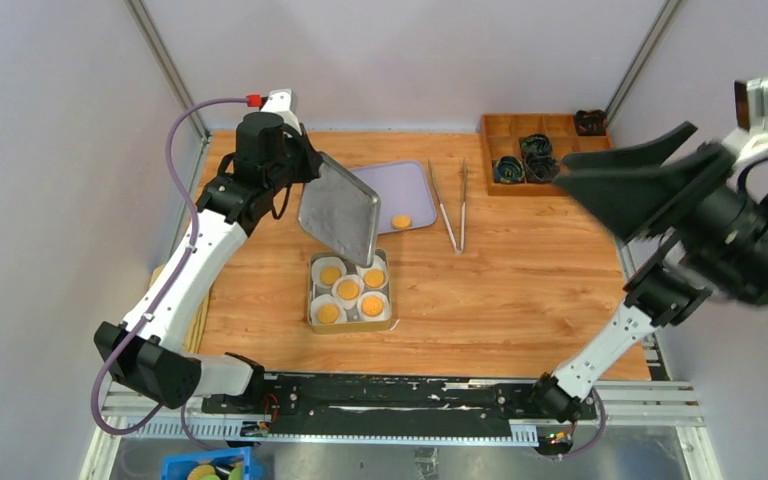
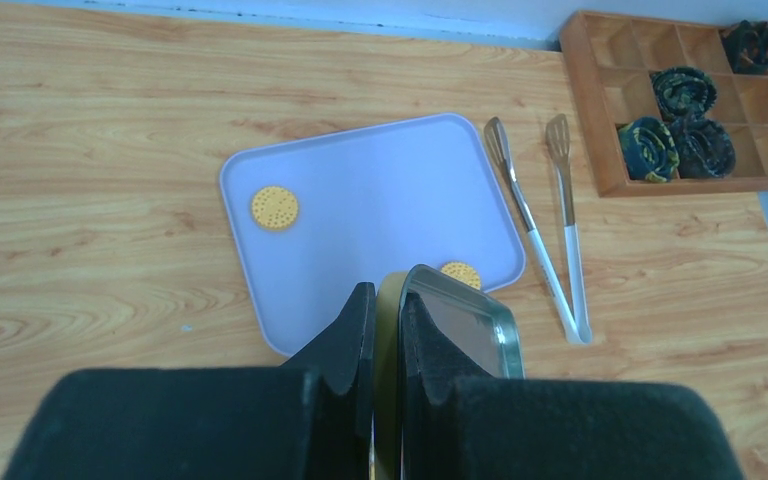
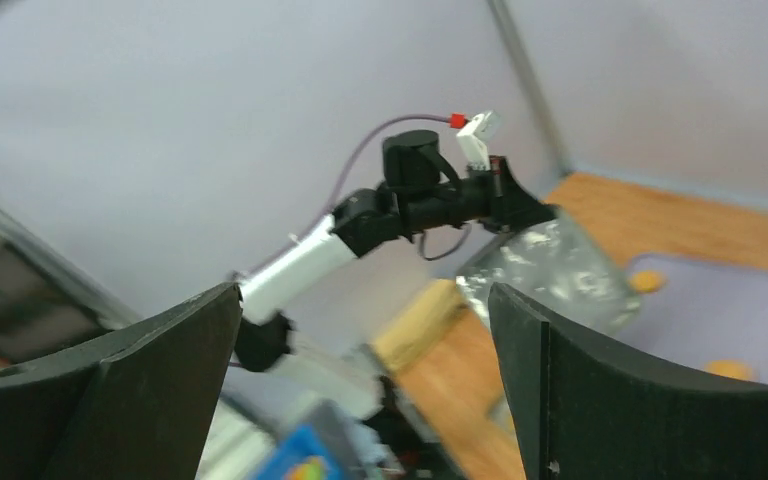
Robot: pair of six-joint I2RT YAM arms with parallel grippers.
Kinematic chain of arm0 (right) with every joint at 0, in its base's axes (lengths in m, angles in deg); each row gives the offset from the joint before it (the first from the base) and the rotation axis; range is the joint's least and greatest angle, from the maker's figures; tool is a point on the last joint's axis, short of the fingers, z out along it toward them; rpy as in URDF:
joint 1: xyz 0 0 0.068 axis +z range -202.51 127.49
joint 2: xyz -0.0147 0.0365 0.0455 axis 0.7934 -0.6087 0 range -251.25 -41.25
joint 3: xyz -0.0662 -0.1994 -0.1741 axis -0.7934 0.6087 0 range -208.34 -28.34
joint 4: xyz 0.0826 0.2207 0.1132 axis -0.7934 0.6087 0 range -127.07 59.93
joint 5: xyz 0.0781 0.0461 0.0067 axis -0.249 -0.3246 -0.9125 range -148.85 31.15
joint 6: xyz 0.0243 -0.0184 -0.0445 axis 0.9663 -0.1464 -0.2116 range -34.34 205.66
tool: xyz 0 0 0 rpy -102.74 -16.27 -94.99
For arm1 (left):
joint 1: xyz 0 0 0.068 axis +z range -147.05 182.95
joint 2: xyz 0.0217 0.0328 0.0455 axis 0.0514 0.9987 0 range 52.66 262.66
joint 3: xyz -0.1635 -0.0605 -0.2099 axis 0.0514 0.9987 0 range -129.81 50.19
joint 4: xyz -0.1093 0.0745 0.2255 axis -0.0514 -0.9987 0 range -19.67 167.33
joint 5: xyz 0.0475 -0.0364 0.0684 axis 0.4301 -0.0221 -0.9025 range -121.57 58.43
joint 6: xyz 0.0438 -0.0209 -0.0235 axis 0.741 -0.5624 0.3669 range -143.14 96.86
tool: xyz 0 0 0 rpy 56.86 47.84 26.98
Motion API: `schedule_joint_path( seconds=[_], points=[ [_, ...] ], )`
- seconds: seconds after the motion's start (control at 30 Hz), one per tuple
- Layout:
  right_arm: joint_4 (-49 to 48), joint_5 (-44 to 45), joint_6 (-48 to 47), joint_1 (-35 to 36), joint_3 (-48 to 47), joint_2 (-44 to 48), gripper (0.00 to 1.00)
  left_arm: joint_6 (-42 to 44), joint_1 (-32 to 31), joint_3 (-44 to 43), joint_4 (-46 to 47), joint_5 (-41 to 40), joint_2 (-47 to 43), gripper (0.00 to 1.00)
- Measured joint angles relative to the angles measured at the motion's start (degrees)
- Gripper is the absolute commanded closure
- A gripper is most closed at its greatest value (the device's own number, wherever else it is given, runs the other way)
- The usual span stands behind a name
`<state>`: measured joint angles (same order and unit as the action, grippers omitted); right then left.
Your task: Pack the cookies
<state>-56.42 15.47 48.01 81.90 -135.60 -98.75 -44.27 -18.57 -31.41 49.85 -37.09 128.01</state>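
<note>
A box (image 1: 310,300) sits at the middle of the surface (image 1: 520,300), toward its near edge, with five cookies (image 1: 348,289) in it. Behind the box lies a tray (image 1: 415,185) bearing two more. The left hand (image 2: 387,310) holds a lid (image 1: 337,208) tilted above the box's far side. Tongs (image 1: 450,205) lie just right of the tray, and a divided crate (image 1: 495,125) sits at the far right corner.

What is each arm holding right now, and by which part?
The left gripper is shut on the metal lid, pinching its rim at one edge. The right gripper is open and holds nothing.
</note>
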Motion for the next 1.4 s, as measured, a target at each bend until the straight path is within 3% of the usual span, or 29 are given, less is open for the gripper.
schedule_joint_path(
  seconds=[0.07,0.13,0.2,0.33,0.4,0.5,0.57,0.67,0.8,1.0,1.2,1.4],
  points=[
    [8.3,-3.0,16.4,0.7,5.2,10.5,0.00,0.1,0.0,0.4,0.1,-0.1,0.0,0.99],
    [15.3,-2.1,28.6,1.0,3.9,16.2,0.00,0.1,0.0,0.7,0.2,-0.2,0.0,0.99],
    [24.7,-0.7,40.2,1.3,-3.8,16.7,0.00,0.3,0.0,0.7,0.2,-0.5,-0.1,0.99],
    [36.9,1.8,47.4,4.7,-17.6,9.1,0.00,0.7,0.0,0.7,0.4,-0.9,-0.3,0.99],
    [32.7,5.1,40.1,8.1,-21.9,3.7,0.00,0.8,0.0,0.7,0.4,-1.0,-0.4,0.99],
    [15.6,6.7,21.0,15.4,-27.3,-6.1,0.00,0.8,0.0,0.7,0.5,-1.1,-0.5,0.99],
    [11.7,5.1,13.9,17.2,-33.4,-12.2,0.00,0.8,0.0,0.7,0.5,-1.1,-0.5,0.99],
    [8.9,0.1,7.2,18.2,-34.6,-15.6,0.00,0.8,0.0,0.7,0.9,-1.1,-0.5,0.99],
    [4.7,-8.1,1.0,20.9,-33.1,-13.4,0.00,1.0,0.0,0.7,0.9,-1.2,-0.5,0.99],
    [-6.4,-16.5,-11.8,25.9,-40.1,-10.6,0.00,1.2,0.0,0.7,0.9,-1.9,-0.5,0.99],
    [-12.9,-20.5,-16.7,33.3,-29.8,0.3,0.00,1.2,0.0,0.8,0.9,-2.4,-0.3,0.99],
    [-22.7,-23.5,-32.0,43.9,-39.1,-4.2,0.00,1.6,0.0,0.8,0.9,-3.0,0.8,0.99]
  ],
)
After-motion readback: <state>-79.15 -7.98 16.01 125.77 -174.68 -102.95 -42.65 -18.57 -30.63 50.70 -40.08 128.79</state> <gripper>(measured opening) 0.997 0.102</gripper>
